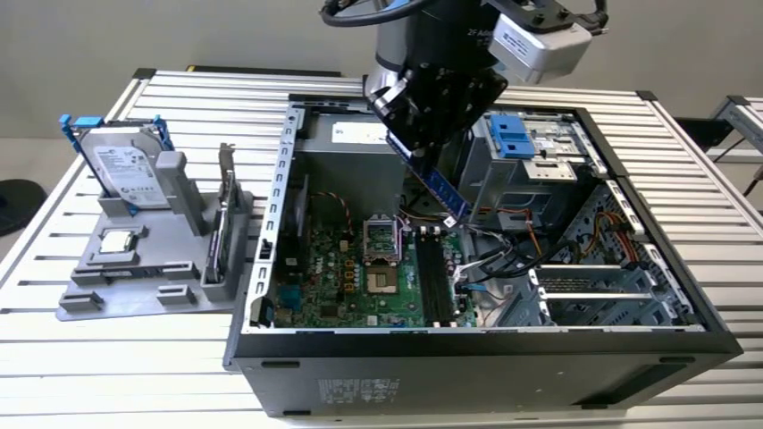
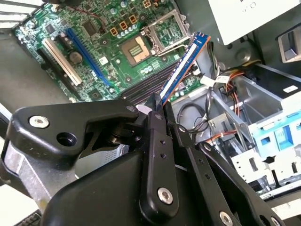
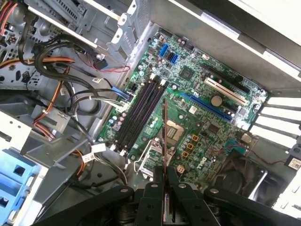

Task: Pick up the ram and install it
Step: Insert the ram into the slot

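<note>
My hand (image 2: 158, 111) is clenched on the ram (image 2: 184, 62); in the second wrist view I see the black fingers (image 2: 155, 141) pinching the stick partway along, with one end reaching out past them. In the first wrist view the ram (image 3: 164, 136) shows edge-on between the fingertips, thin as a line. In the exterior view the hand (image 1: 417, 134) hangs over the open computer case (image 1: 277, 179) and the ram (image 1: 437, 186) slants down from it, tilted. Its lower end is in the air well above the motherboard (image 1: 346, 281), near the far end of the black memory slots (image 1: 431, 281). It sits in no slot yet.

Beside the slots (image 3: 138, 113) lies the processor socket (image 3: 175, 129), and bundles of cables (image 3: 61, 94) run along the other side. A blue drive bracket (image 1: 510, 134) sits at the back of the case.

The case lies on its side on the slatted tabletop (image 1: 71, 357). Toward the exterior view's left edge of the tabletop stands a grey holder (image 1: 131, 290) carrying a hard drive (image 1: 120, 170) upright and a small square processor chip (image 1: 117, 241).
</note>
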Tool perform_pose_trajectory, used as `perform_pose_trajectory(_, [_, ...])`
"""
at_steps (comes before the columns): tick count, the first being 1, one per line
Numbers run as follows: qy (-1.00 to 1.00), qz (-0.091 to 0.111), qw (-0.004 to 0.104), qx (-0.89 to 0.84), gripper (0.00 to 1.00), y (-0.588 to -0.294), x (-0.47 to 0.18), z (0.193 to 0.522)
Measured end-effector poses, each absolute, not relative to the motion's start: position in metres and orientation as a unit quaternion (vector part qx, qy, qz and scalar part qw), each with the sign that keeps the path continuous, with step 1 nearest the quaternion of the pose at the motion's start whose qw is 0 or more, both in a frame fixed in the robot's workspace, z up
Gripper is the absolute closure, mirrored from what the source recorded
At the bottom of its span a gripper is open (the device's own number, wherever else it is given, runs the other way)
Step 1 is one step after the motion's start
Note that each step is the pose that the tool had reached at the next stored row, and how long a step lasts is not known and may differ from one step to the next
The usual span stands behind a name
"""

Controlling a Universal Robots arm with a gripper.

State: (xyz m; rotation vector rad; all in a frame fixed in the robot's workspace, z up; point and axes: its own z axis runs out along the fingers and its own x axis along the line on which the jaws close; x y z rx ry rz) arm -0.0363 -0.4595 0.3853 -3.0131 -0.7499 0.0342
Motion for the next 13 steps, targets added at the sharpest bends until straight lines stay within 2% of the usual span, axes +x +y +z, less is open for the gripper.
perform_pose_trajectory(13, [-0.207, 0.010, 0.019, -0.978, 1.00, -0.4595, -0.0363, 0.3850])
